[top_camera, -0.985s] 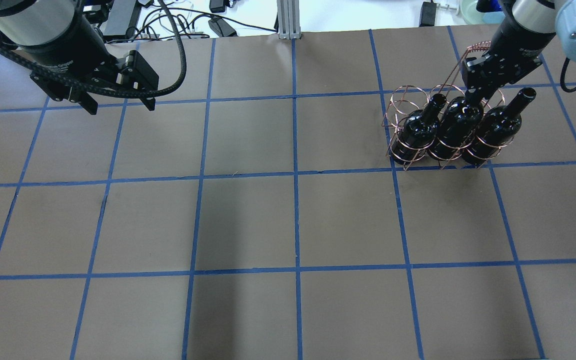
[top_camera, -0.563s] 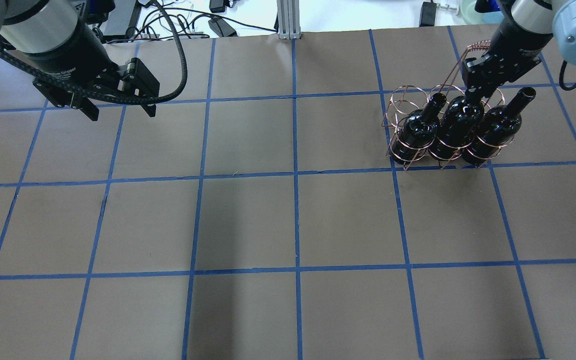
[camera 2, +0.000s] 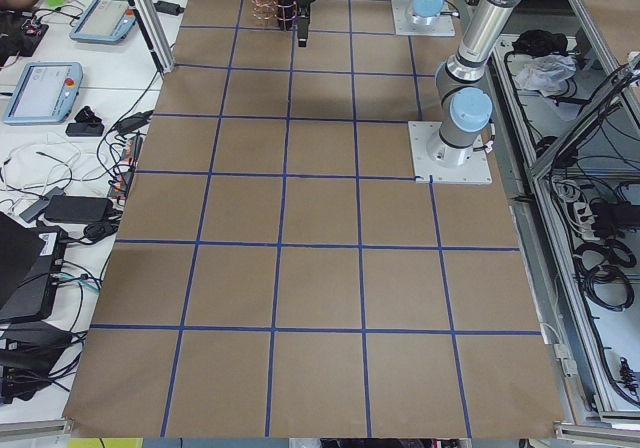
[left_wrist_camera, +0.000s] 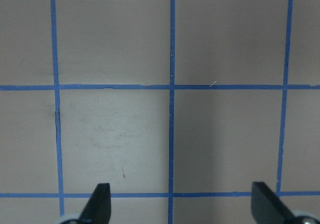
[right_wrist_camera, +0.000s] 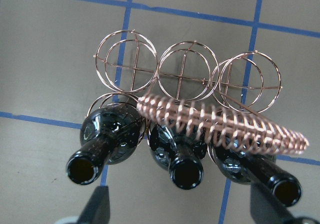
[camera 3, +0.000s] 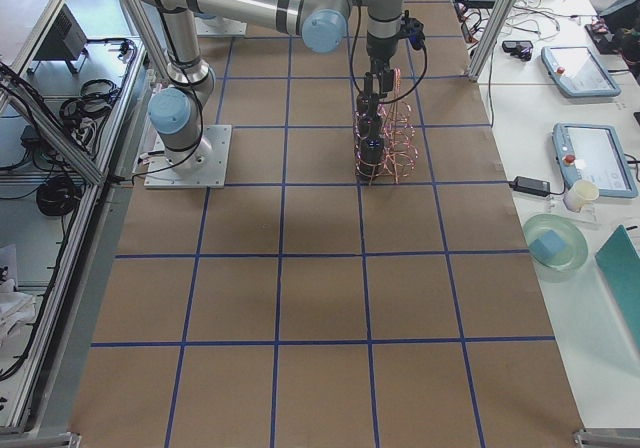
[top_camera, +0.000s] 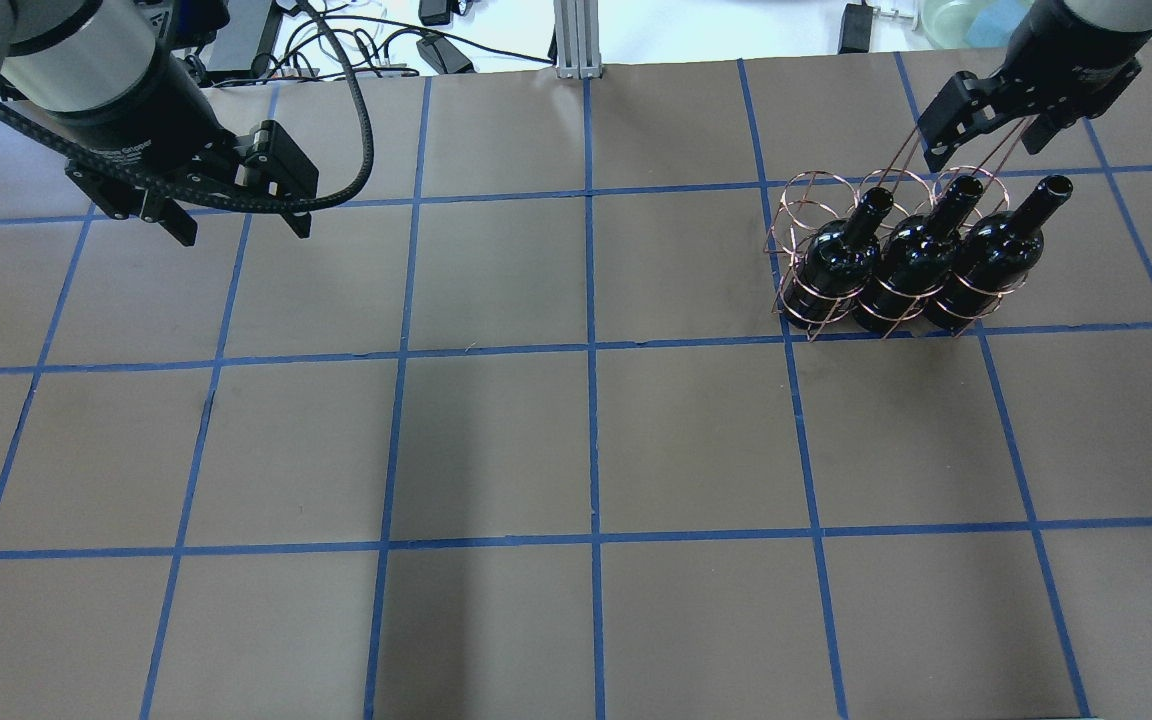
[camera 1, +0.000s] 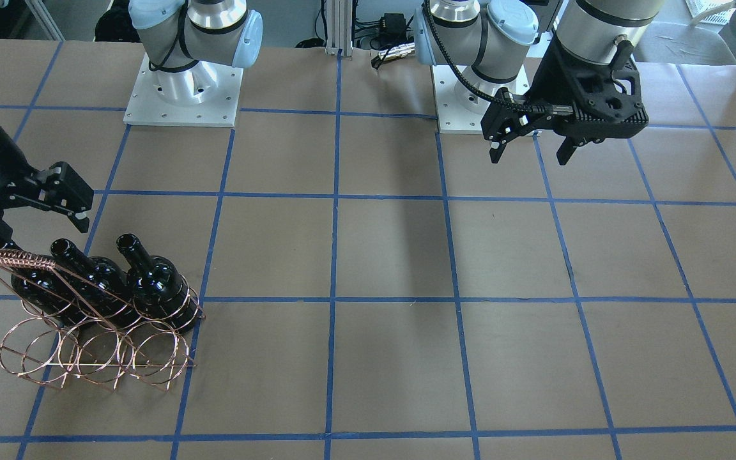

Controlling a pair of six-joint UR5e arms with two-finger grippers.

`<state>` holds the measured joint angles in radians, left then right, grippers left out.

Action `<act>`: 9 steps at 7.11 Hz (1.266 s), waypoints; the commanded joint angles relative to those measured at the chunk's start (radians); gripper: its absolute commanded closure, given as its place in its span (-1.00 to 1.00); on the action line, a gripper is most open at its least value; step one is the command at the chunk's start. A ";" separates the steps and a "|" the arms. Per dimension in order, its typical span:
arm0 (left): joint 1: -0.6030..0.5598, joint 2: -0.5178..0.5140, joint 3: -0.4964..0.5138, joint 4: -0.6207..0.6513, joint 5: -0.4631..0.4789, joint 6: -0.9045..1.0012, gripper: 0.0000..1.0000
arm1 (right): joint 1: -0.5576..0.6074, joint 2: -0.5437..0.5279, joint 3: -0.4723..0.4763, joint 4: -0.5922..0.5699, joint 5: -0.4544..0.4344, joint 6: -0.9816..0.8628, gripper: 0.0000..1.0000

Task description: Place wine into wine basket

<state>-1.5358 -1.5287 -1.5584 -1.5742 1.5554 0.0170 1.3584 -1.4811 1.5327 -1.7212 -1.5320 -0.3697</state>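
A: Copper basket point(top_camera: 804, 196) holds three black bottles point(top_camera: 986, 262), all standing in the row nearer the robot, each in its own ring; the wine point(top_camera: 911, 265) I take to be the middle one.
B: So it's in. What's left?
A: Backing the right claw point(top_camera: 984, 152) away cleanly, I'd say: straight up, fingers wide of the necks and the wrapped handle point(right_wrist_camera: 220, 125) (a snag would drag the whole basket).
B: And the claw itself?
A: Spread wide, holding nothing, touching nothing, above the bottles. The left claw point(top_camera: 242, 228) hangs open and empty too, over bare table point(top_camera: 496, 440), well apart
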 commanded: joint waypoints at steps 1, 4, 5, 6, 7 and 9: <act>-0.001 0.004 0.000 -0.001 0.000 0.000 -1.00 | 0.025 -0.137 -0.006 0.110 -0.003 0.063 -1.00; 0.000 0.005 0.000 -0.004 0.003 -0.002 -1.00 | 0.025 -0.194 -0.003 0.150 -0.057 0.072 -1.00; 0.000 0.005 -0.002 -0.004 0.000 -0.003 -1.00 | 0.034 -0.202 -0.003 0.163 -0.056 0.075 -1.00; 0.000 0.005 -0.002 -0.003 0.000 -0.003 -1.00 | 0.051 -0.203 -0.006 0.176 -0.050 0.095 -1.00; 0.003 0.005 -0.002 0.000 0.000 -0.003 -1.00 | 0.094 -0.202 -0.011 0.178 -0.053 0.201 -1.00; 0.005 0.004 -0.002 -0.001 0.000 -0.002 -1.00 | 0.235 -0.159 -0.042 0.170 -0.045 0.474 -1.00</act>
<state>-1.5319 -1.5235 -1.5600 -1.5746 1.5548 0.0141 1.5054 -1.6656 1.5061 -1.5486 -1.5820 -0.0803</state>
